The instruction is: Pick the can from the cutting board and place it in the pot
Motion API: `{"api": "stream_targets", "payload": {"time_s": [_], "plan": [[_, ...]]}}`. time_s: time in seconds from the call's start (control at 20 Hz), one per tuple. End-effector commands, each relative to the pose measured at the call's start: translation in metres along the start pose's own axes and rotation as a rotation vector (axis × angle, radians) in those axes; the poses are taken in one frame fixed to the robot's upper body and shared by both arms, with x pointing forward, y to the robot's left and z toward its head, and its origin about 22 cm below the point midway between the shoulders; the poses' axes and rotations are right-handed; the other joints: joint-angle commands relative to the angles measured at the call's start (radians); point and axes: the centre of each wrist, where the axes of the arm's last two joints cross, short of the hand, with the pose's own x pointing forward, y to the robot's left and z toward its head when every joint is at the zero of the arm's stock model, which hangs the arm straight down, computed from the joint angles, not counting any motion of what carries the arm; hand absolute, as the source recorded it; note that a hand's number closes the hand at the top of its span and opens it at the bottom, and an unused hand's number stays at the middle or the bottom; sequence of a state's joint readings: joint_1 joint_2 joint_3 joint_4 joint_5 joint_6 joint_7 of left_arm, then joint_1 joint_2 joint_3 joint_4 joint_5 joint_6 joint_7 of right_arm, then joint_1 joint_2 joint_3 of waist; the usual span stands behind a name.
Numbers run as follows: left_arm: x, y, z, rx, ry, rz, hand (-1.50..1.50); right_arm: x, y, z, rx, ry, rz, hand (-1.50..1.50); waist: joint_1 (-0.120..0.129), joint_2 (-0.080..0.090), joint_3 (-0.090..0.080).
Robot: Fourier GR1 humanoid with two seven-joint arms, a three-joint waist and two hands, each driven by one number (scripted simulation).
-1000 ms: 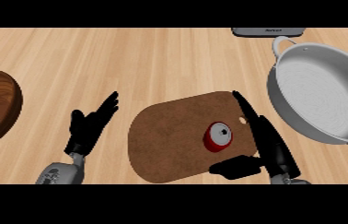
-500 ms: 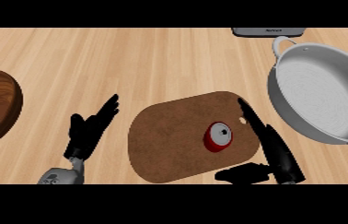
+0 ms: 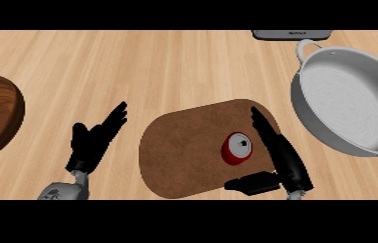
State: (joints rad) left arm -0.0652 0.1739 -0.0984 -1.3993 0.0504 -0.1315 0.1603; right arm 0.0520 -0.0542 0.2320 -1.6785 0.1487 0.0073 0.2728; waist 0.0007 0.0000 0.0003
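- Red can [image 3: 238, 148] stands upright on the cutting board [image 3: 184, 152], silver end up.
- Right hand [image 3: 279, 154] beside it, fingers straight, thumb spread.
- Left hand [image 3: 92, 142] rests left, fingers relaxed.
- Pot [image 3: 339, 99] sits right of board.

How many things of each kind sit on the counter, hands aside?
Can: 1
Cutting board: 1
Pot: 1
Wooden bowl at the left edge: 1
Dark item at the top edge, cut off: 1
Total: 5
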Motion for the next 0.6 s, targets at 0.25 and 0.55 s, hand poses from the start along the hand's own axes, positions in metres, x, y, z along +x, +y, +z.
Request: {"api": "stream_targets", "payload": {"time_s": [0.25,0.55], "plan": [[0.010,-0.001,-0.007,0.000,-0.002,-0.013,0.00,-0.047,0.012,-0.028,0.027,0.006,-0.085,-1.50,0.000,0.000,0.000],[-0.012,-0.010,0.004,-0.014,0.004,0.003,0.00,-0.069,0.030,-0.040,0.061,-0.069,-0.002,1.50,0.005,0.001,0.000]]}}
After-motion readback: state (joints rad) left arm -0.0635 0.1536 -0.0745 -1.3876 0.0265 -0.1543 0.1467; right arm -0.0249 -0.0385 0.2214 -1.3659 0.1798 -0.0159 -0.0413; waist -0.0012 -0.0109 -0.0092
